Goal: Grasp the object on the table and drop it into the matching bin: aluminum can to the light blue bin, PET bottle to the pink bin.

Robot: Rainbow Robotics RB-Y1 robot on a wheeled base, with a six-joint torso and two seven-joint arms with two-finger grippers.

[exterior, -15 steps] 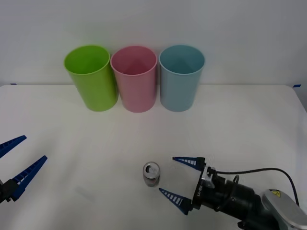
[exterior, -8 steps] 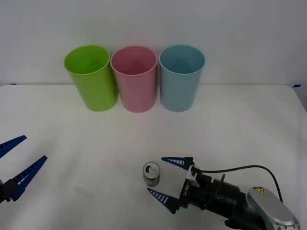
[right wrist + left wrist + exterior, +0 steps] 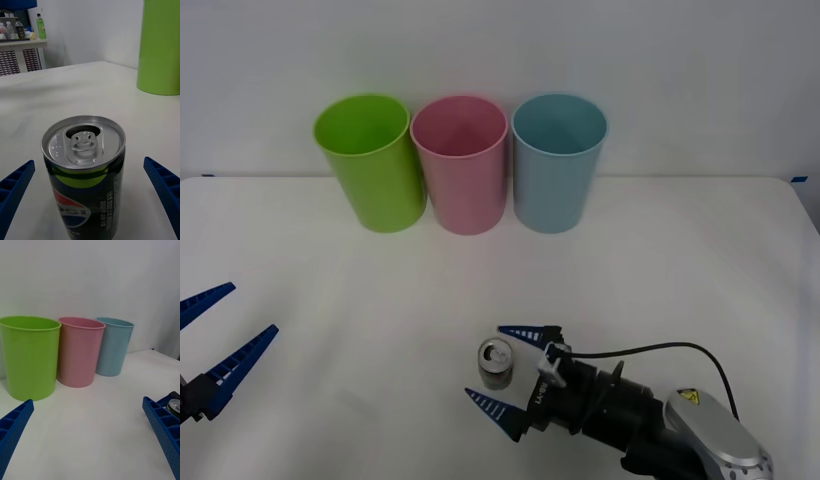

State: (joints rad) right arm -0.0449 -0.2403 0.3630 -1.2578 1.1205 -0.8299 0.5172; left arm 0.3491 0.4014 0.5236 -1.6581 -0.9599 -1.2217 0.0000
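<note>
While the left gripper [image 3: 210, 352] is idling wide open at the table's [image 3: 700, 260] left edge, we're straddling the aluminum can [image 3: 496, 362] near the front edge w/ the right gripper [image 3: 507, 370] spread wide, so next we're probably closing, then lifting to the light blue bin [image 3: 557, 165].

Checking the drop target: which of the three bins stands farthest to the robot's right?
The light blue bin; the pink bin stands in the middle and the green bin at the left.

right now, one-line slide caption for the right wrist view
Open right gripper straddles the upright aluminum can on the table.
</note>
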